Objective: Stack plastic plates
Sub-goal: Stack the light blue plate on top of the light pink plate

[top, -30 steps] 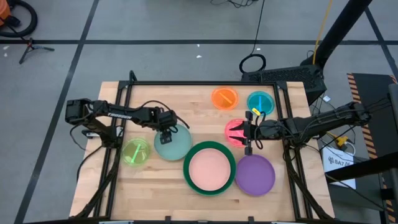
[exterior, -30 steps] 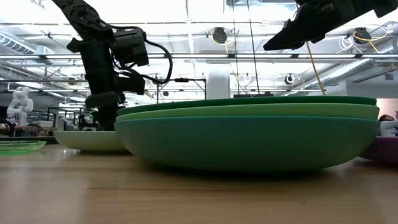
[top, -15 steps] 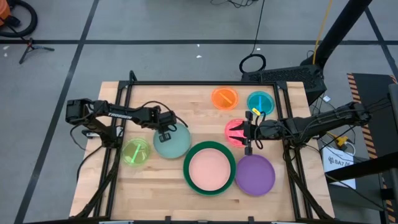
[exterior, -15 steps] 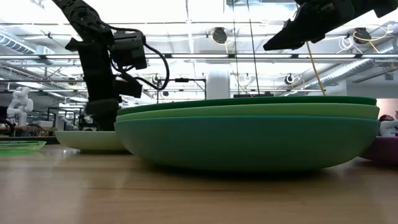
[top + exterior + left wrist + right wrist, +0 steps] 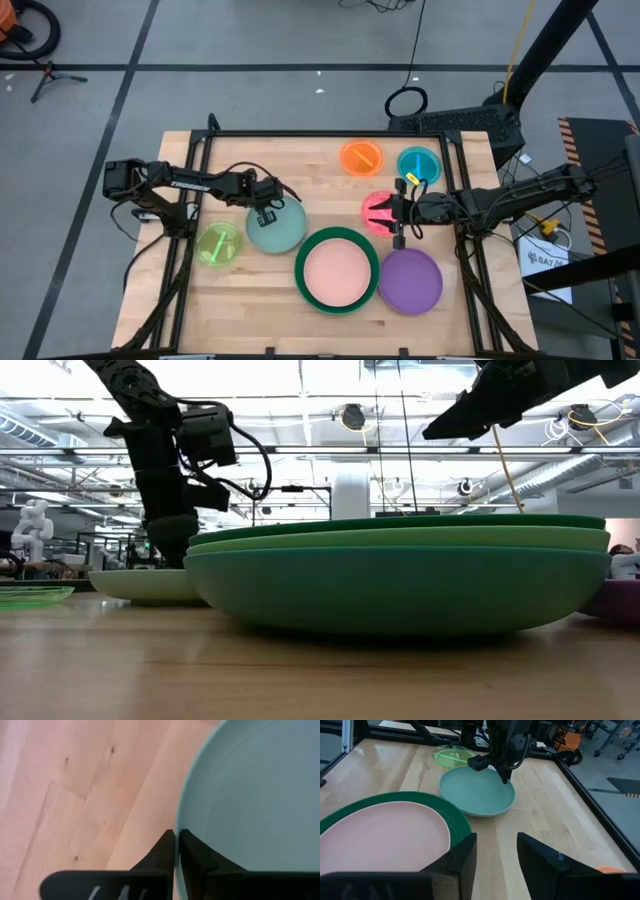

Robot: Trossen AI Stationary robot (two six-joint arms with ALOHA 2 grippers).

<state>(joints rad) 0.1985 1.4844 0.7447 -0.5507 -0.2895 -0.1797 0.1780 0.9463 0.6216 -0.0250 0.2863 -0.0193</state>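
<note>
A mint plate [image 5: 280,230] rests by its underside on the table left of centre, and my left gripper [image 5: 265,211] is shut on its far-left rim. A yellow-green plate [image 5: 218,244] lies to its left. A pink plate [image 5: 337,272] lies in a dark green plate [image 5: 372,250], which tops a stack [image 5: 400,585] over a light green and a teal one. My right gripper [image 5: 495,855] hovers open above a magenta plate [image 5: 376,213], touching nothing. My left gripper pinches the mint plate's rim [image 5: 179,822] between its two fingers, one inside the plate and one outside. The fingers come steeply from above, slanting in from the table's left, and lie across the rim. The plate sits level on the table [image 5: 150,586].
An orange plate [image 5: 361,157] and a small teal plate [image 5: 419,165] lie at the far right, and a purple plate [image 5: 410,282] at the near right. A dark metal frame [image 5: 330,135] borders the tabletop. Bare wood shows along the near edge and the far left.
My left gripper has shut on the mint plate's rim and rolled a little at the wrist, moving slightly toward the far side. The plate has shifted slightly the same way.
</note>
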